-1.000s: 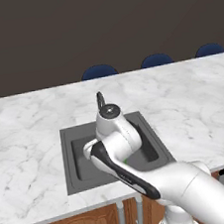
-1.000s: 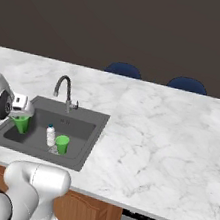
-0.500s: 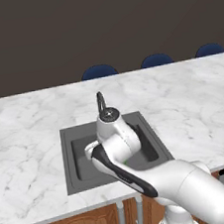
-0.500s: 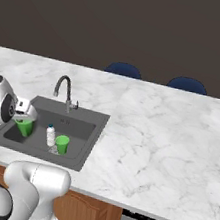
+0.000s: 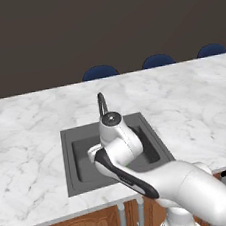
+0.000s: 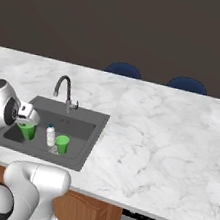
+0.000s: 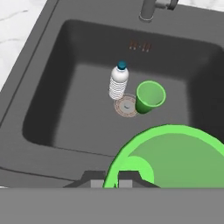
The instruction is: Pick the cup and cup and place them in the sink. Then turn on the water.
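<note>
My gripper (image 6: pixel 28 121) is shut on the rim of a bright green cup (image 6: pixel 26 130), which hangs over the left part of the dark grey sink (image 6: pixel 89 144). In the hand view this held cup (image 7: pixel 175 159) looms large at the lower right, with the fingertips (image 7: pixel 127 180) pinching its rim. A second green cup (image 7: pixel 150 96) stands upright on the sink (image 7: pixel 48 92) floor beside the drain, and it also appears in the right base view (image 6: pixel 61 144). The dark curved tap (image 6: pixel 63 88) rises at the basin's back edge.
A small white bottle with a blue cap (image 7: pixel 118 81) stands upright next to the drain, close to the standing cup. White marble counter (image 6: pixel 167 142) stretches wide to the right. Blue chair backs (image 5: pixel 100 72) line the far side.
The arm has carried the held cup a little farther in over the basin and slightly lower. The standing cup and the bottle have not moved.
</note>
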Robot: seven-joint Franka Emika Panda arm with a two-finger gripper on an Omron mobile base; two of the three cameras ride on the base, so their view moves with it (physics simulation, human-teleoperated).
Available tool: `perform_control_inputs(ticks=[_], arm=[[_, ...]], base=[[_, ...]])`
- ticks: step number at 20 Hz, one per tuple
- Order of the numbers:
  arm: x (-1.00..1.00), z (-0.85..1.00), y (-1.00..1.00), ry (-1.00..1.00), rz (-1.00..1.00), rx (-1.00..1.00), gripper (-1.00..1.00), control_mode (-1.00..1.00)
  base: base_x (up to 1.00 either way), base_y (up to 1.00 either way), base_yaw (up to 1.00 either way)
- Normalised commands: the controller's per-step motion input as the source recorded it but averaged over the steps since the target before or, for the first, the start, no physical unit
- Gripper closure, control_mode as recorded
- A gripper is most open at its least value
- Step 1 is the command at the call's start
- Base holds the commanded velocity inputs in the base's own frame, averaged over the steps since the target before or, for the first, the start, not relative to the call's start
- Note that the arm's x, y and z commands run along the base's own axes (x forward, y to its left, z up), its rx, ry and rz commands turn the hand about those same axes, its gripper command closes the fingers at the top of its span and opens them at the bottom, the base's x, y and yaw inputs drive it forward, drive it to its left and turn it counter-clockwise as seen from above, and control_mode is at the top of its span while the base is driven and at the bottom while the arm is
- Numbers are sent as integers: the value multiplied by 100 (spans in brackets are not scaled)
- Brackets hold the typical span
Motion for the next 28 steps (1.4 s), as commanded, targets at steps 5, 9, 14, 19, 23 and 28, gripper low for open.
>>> perform_control_inputs(ticks=[5, 9, 14, 19, 23, 28], arm=[[20, -12, -1, 1, -5, 3, 100, -100], [21, -15, 0, 1, -5, 3, 100, -100], [17, -19, 0, 2, -5, 1, 100, -100], [16, -18, 0, 3, -5, 0, 100, -100], [17, -16, 0, 4, -5, 0, 100, -100], [13, -14, 0, 4, -6, 4, 100, -100]], base=[[0, 0, 0], [0, 0, 0], [0, 0, 0], [0, 0, 0], [0, 0, 0], [0, 0, 0]])
